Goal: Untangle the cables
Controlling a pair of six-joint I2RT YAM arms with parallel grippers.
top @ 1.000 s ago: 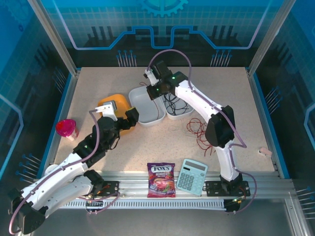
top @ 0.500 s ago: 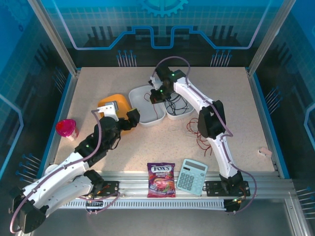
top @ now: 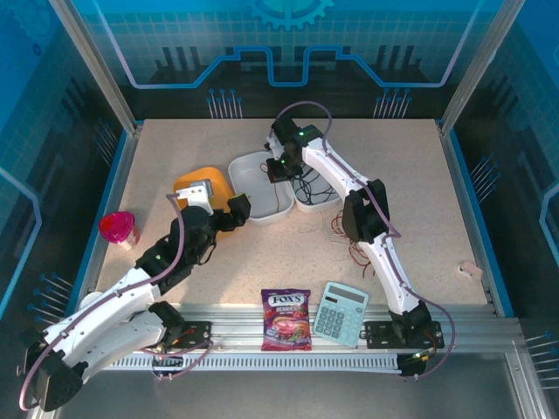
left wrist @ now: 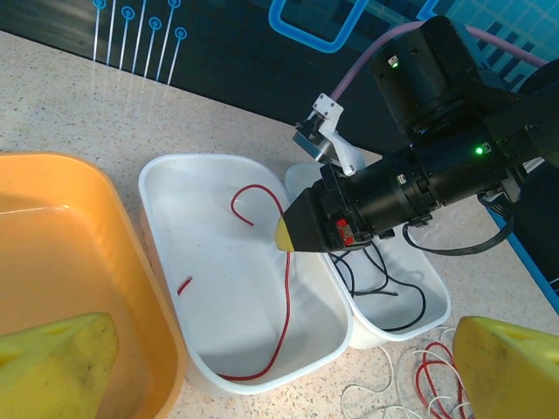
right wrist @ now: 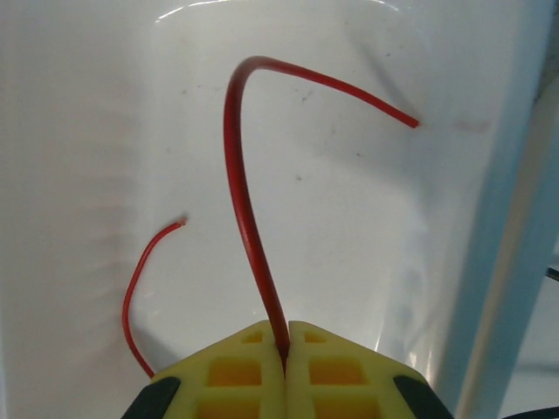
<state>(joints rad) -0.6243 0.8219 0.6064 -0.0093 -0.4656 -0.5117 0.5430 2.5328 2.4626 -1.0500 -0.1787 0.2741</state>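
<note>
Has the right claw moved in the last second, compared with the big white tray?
Yes. The right claw, shut on a red cable, moved from the far rim of the white tray toward the bottom of the top view, over its inside.

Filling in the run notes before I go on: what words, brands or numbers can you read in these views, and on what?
"FOX'S": in big letters on the purple candy bag at the near edge of the table.
Smaller print below it on the same bag: too blurred to read.
Keys and display of the calculator beside the bag: too small to read.
Nothing else is legible.
</note>
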